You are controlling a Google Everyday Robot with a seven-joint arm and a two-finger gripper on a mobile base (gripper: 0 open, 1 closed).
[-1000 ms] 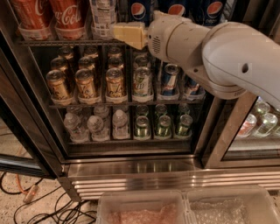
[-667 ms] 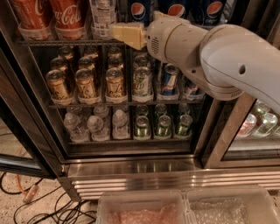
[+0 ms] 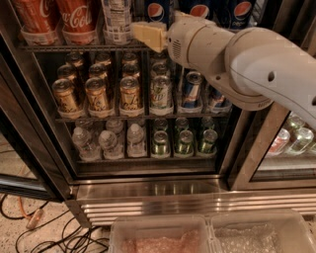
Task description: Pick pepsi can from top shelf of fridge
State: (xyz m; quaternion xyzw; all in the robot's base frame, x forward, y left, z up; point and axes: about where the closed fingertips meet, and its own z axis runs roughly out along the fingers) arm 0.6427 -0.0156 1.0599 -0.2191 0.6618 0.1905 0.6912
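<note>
The tan-tipped white gripper [image 3: 147, 35] hangs at the front rail of the thin silvery wire top shelf [image 3: 64, 48], before a dark-blue pepsi can [image 3: 157, 11]. A white-labelled clear bottle [image 3: 117, 20] crowds its left, and more dark-blue cans [image 3: 243, 11] pack the right.

**Operator:** Identify the shelf.

**Technician:** The shelf [image 3: 74, 47] is the top wire rack of the fridge [image 3: 148, 190], with a flat front rail.

**Operator:** State its load.

**Technician:** Left to right: two red Coca-Cola cans [image 3: 79, 17] seated in clear holders, one labelled bottle [image 3: 116, 17], then pepsi cans [image 3: 156, 11] side by side. The tool [image 3: 143, 34] sits at the front rail, before the leftmost pepsi can.
</note>
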